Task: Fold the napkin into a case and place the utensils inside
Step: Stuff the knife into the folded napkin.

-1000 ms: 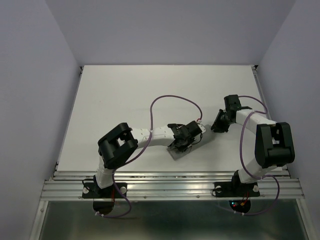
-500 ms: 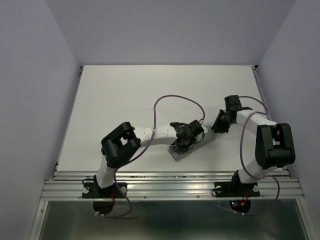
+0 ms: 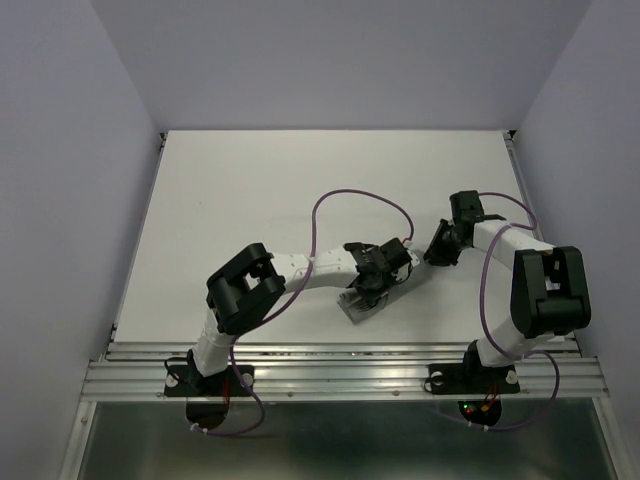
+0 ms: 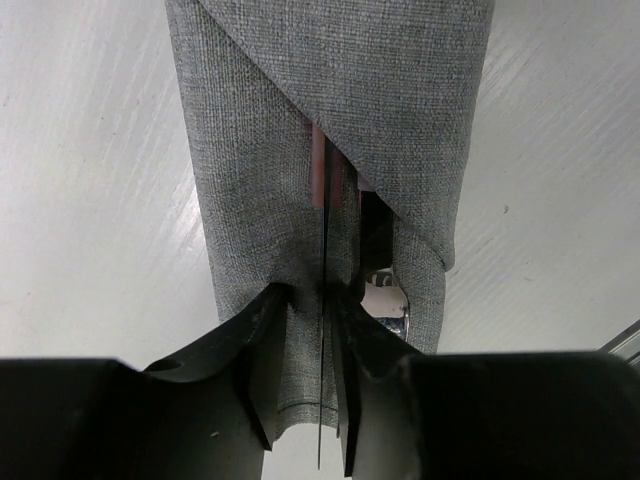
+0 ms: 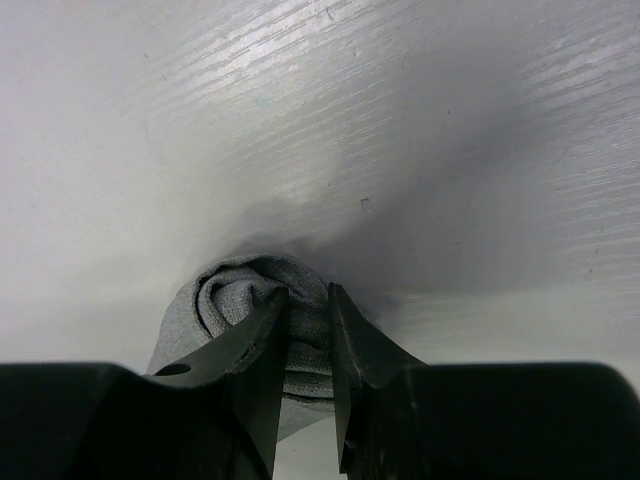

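Observation:
The case, a narrow folded grey napkin, lies slanted at the table's near middle. In the left wrist view the case runs away from me with its flap open. A pinkish-red handle and a silver utensil end show inside it. My left gripper is over the case's near end. It is opening around the knife, whose thin blade stands edge-on between the fingers and points into the case. My right gripper is shut on the case's bunched far end.
Purple cables loop over the table behind the left arm. A metal rail runs along the near edge. Walls close in the table at the back and on both sides.
My left arm has shifted a little to the right and forward along the case, with the knife in it. The right arm has not moved.

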`<action>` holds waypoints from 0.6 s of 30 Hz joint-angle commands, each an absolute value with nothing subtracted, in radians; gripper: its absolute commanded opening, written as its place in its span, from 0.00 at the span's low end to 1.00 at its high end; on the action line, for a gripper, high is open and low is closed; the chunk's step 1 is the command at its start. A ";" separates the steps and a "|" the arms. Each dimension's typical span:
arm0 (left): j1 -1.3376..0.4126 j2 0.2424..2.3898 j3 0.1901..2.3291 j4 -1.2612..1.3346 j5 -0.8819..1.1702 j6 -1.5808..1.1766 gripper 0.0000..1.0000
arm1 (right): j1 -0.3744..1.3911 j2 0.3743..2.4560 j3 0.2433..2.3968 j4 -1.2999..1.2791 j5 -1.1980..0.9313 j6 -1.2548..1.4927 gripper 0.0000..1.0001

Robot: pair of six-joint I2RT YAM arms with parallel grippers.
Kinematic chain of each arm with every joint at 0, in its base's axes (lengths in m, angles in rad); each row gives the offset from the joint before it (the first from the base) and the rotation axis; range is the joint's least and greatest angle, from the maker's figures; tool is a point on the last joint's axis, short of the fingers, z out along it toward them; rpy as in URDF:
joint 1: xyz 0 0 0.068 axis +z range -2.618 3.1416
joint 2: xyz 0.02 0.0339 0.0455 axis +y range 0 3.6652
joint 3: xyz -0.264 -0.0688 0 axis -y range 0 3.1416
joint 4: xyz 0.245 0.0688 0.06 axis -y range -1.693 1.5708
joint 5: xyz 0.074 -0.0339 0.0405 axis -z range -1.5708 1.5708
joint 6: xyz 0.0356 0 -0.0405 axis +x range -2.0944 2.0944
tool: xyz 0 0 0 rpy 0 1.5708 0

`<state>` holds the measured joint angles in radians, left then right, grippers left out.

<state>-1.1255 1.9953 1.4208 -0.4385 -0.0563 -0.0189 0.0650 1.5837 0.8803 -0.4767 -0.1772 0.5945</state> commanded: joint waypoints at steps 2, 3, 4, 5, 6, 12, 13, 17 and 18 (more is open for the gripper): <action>-1.127 1.971 1.451 -0.416 -0.066 -0.021 0.38 | 0.066 1.545 0.877 -0.489 -0.155 0.592 0.28; -1.127 1.962 1.448 -0.416 -0.072 -0.025 0.38 | 0.066 1.540 0.880 -0.494 -0.129 0.594 0.28; -1.129 1.948 1.445 -0.417 -0.087 -0.026 0.38 | 0.066 1.522 0.888 -0.503 -0.109 0.598 0.28; -1.127 1.941 1.437 -0.416 -0.097 -0.032 0.40 | 0.066 1.507 0.891 -0.505 -0.074 0.607 0.28; -1.126 1.933 1.434 -0.416 -0.109 -0.035 0.41 | 0.066 1.493 0.894 -0.508 -0.054 0.615 0.29; -1.127 1.870 1.404 -0.414 -0.228 -0.067 0.41 | 0.066 1.364 0.923 -0.529 0.061 0.646 0.37; -1.129 1.852 1.398 -0.411 -0.244 -0.067 0.41 | 0.066 1.350 0.926 -0.534 0.074 0.649 0.39; -1.127 1.813 1.371 -0.402 -0.287 -0.084 0.41 | 0.066 1.305 0.927 -0.549 0.104 0.649 0.43; -1.127 1.809 1.361 -0.400 -0.293 -0.089 0.41 | 0.066 1.301 0.922 -0.557 0.100 0.649 0.44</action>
<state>-1.1255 1.8973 1.3849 -0.4255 -0.2150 -0.0616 0.0654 1.3266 0.8970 -0.5243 0.0402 0.6369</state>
